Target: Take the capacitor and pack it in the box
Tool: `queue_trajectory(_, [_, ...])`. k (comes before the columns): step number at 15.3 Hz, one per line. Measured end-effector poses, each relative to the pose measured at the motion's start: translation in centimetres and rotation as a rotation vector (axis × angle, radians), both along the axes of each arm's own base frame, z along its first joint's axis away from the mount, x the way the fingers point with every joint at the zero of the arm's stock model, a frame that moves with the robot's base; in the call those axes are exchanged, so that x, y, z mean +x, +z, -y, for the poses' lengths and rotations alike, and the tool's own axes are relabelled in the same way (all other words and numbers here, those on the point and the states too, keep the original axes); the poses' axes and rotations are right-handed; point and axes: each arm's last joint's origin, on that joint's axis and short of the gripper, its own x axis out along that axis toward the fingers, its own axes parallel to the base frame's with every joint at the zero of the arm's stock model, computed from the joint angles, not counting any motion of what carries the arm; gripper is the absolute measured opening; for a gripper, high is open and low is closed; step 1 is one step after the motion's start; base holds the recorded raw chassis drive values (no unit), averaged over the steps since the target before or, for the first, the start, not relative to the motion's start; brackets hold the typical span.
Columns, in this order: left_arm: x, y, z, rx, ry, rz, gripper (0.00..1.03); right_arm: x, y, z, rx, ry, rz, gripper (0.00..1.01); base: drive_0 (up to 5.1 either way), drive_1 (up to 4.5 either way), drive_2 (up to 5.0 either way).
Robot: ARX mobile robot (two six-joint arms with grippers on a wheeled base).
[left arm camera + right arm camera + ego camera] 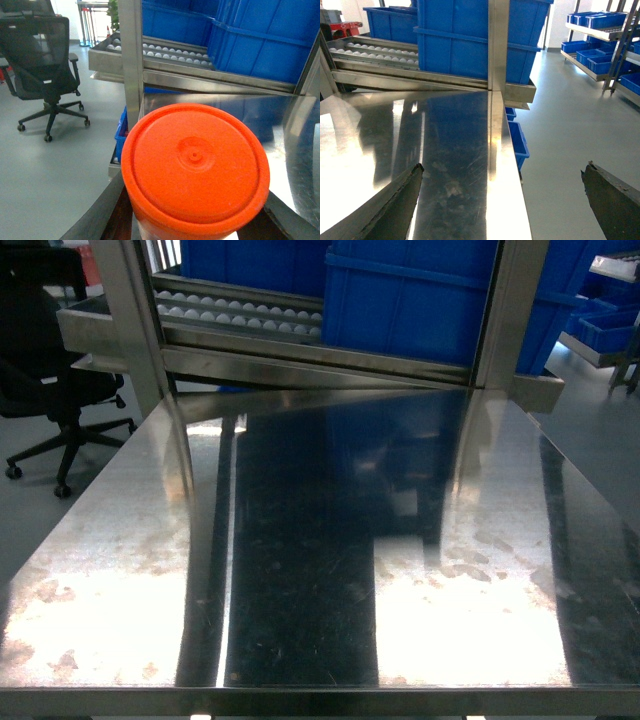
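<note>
In the left wrist view a cylinder with a round orange cap and a pale body fills the lower middle; I take it for the capacitor. My left gripper is shut on it, with one dark finger on each side of the body. In the right wrist view my right gripper stands open and holds nothing, straddling the right edge of the steel table. Neither gripper shows in the head view, only the bare steel table. The box is out of view.
Behind the table stands a steel frame post with a sloping roller rack and big blue bins. A black office chair is on the floor to the left. More blue bins on shelves stand at the right.
</note>
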Motion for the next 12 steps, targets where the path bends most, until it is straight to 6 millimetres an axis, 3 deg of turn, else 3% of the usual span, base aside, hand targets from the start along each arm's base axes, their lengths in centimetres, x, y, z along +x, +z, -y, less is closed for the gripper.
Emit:
queue_trajectory(4, [-0.9,-0.9,-1.6,0.001,0.01,0.014,0.45,0.0,0.0,0.0,0.0,0.001,0.0,0.98,0.0,0.0,0.0])
queue_trajectory(12, [-2.7,-1.5,-1.4,0.001,-0.013,-0.033,0.45,0.0,0.0,0.0,0.0,0.0,0.0,0.98,0.0,0.0,0.0])
